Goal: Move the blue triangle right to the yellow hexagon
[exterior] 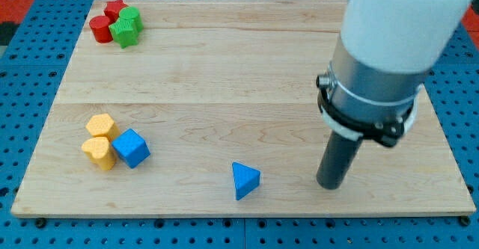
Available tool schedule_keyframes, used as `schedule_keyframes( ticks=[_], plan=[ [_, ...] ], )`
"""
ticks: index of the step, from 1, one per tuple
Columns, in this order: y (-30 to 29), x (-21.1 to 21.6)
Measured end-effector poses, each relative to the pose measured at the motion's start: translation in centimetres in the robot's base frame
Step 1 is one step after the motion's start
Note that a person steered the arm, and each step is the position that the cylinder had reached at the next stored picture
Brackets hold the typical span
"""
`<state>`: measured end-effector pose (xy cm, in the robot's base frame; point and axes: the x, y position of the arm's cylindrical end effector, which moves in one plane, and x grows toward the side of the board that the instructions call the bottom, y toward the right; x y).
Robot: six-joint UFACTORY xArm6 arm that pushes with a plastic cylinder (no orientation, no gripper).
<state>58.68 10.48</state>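
**Bystander blocks gathered at the board's left side**

A blue cube is being seen touching a yellow block of unclear shape, near the wooden board's lower left. At the view's top left, a green block is lying pressed against two red blocks. A blue pegboard is surrounding the board.
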Motion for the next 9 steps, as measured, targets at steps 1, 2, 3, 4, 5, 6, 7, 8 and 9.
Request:
schedule_keyframes(
  ticks=[1, 2, 3, 4, 5, 6, 7, 8, 9],
  plan=[
    [-7.1, 0.1],
    [-12.5, -0.2],
    [-14.8, -2.3],
    [-17.1, -4.7],
    [-22.2, -6.2],
    [-25.7, -7.3],
    [-23.0, -8.3],
    [-16.4, -9.4],
    [-15.1, -10.2]
  ],
)
